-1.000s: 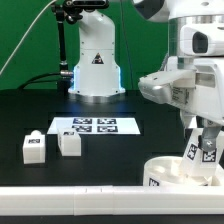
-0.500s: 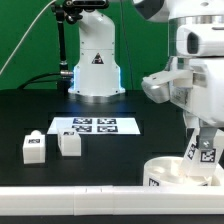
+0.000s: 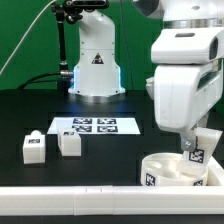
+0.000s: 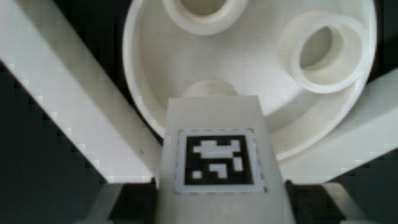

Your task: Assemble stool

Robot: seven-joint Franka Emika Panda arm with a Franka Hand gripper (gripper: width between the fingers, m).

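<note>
The round white seat [image 3: 166, 170] lies at the front on the exterior view's right, with tags on its rim. My gripper [image 3: 196, 148] is shut on a white tagged leg [image 3: 198, 154] and holds it tilted, its lower end at the seat's top. In the wrist view the leg [image 4: 219, 150] sits between my dark fingers [image 4: 132, 203], with the seat's face [image 4: 214, 60] and its round holes just beyond. Two more tagged legs [image 3: 33, 148] [image 3: 69, 142] stand apart on the exterior view's left.
The marker board [image 3: 95, 126] lies flat behind the two loose legs. A long white border rail [image 3: 70, 196] runs along the table's front and also shows in the wrist view [image 4: 71, 95]. The arm's base [image 3: 95, 65] stands at the back.
The wrist has turned, so its broad white housing now faces the exterior camera. The held leg has shifted slightly toward the exterior view's left over the seat.
</note>
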